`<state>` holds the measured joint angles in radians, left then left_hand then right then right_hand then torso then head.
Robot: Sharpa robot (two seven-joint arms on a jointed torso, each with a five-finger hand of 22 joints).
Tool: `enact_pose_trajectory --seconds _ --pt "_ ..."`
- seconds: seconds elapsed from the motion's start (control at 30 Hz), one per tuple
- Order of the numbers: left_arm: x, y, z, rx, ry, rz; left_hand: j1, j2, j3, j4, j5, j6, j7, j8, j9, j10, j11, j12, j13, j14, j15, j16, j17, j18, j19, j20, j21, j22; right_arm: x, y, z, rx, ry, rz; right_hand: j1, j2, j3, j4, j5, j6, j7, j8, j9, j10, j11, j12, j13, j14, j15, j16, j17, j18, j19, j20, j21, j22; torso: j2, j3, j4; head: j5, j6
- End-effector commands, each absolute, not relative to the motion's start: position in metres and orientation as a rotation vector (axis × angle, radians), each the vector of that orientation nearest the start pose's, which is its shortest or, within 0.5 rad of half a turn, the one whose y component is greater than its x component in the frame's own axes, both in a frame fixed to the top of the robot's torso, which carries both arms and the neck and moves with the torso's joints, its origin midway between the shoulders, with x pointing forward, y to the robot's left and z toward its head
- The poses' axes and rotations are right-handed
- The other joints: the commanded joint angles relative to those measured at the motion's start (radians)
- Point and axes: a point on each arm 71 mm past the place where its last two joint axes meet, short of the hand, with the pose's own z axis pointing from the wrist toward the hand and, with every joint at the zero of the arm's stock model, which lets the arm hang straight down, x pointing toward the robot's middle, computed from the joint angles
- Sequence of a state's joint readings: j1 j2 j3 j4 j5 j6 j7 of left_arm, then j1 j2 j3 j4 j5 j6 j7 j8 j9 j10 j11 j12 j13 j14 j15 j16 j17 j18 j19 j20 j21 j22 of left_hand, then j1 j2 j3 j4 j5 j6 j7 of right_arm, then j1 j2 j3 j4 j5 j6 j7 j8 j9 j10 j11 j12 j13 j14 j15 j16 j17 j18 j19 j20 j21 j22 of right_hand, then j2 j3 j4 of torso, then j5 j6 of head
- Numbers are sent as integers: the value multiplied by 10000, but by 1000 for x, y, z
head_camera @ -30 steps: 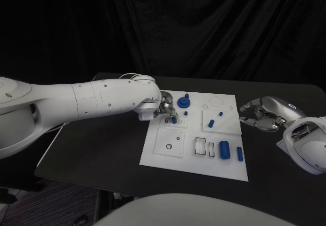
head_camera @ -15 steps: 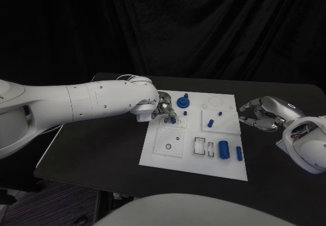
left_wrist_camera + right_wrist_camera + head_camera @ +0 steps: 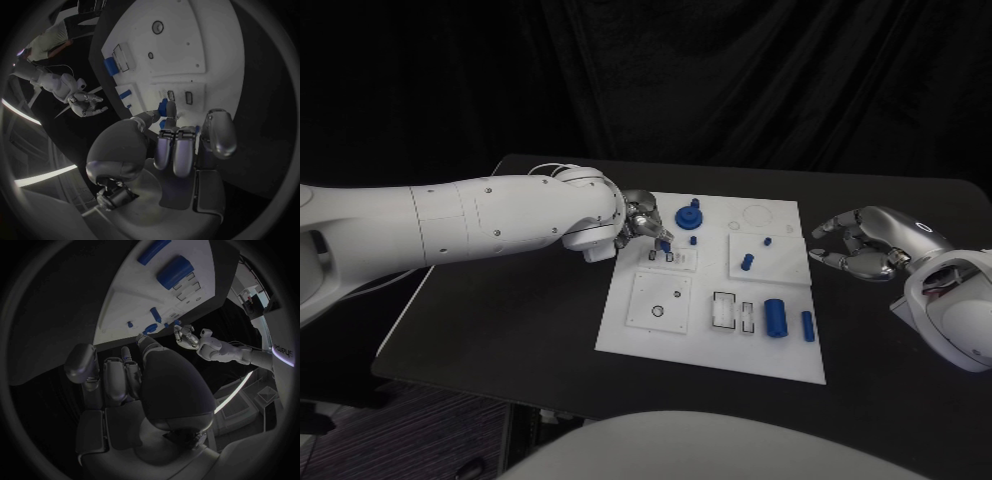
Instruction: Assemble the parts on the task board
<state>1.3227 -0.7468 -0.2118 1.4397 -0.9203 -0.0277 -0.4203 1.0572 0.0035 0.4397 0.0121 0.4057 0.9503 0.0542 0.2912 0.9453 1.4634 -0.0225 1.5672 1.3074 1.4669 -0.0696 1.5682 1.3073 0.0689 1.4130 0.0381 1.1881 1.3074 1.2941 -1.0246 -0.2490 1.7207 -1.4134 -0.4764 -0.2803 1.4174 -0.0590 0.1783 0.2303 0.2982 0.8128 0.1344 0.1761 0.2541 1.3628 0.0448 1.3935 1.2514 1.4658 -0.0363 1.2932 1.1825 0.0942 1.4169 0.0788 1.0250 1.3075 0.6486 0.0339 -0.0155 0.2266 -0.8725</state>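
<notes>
White rectangular task board (image 3: pixel 678 330) lies in the middle of the black table (image 3: pixel 502 300), carrying small blue plastic parts. Head view: the left hand (image 3: pixel 643 222) now sits slightly farther back on the board than a second ago, pinching a small blue peg (image 3: pixel 665 243) that has risen off the pair of small slots (image 3: pixel 669 257) where it stood; the slots look vacated, so I judge the peg is being pulled or repositioned, not yet seated. The right hand (image 3: pixel 860 243) stays off the board's right edge, fingers curled on nothing. Left wrist view: fingertips (image 3: pixel 164 111) close narrowly on the blue peg just above the slots. Right wrist view: the right hand's fingers (image 3: pixel 115 377) are drawn in, holding nothing.
</notes>
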Motion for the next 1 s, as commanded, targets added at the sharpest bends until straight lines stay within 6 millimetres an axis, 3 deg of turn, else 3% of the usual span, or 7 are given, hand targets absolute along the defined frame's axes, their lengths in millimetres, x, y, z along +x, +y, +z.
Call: enact_pose_trajectory --seconds 0.03,0.53,1.0 --pt "493 195 -220 -2772 21213 -5762 -80 10 742 -687 -17 39 -32 -36 12 1074 -7 36 2634 1039 -37 26 2635 152 -40 5 -41 1519 436 -248 -199 213 17012 4867 94 -38 57 1 40 51 -5 30 -8 -62 8 -62 -6 58 71 -35 -8 107 -62 -28 -43 1151 10 -1 8 29 -1" --pt "480 198 -250 -3099 19620 -5802 -149 1 751 -670 36 24 -24 -55 12 1074 1 36 2634 1039 -31 26 2635 144 -18 7 -3 1530 434 -251 -201 302 17066 4855 97 -53 59 -3 55 53 -4 29 -16 -63 9 -64 -4 52 73 -47 -21 110 -68 -28 -63 1147 -2 4 19 -50 -1" --pt "474 198 -264 -3228 19657 -5816 -206 6 757 -646 61 38 -25 -62 11 1074 -1 36 2634 1039 -34 26 2635 142 -4 6 12 1533 433 -252 -203 354 17122 4843 97 -53 59 -3 55 53 -4 29 -16 -63 9 -64 -4 52 73 -47 -21 110 -68 -28 -63 1147 6 -2 -8 9 -1"
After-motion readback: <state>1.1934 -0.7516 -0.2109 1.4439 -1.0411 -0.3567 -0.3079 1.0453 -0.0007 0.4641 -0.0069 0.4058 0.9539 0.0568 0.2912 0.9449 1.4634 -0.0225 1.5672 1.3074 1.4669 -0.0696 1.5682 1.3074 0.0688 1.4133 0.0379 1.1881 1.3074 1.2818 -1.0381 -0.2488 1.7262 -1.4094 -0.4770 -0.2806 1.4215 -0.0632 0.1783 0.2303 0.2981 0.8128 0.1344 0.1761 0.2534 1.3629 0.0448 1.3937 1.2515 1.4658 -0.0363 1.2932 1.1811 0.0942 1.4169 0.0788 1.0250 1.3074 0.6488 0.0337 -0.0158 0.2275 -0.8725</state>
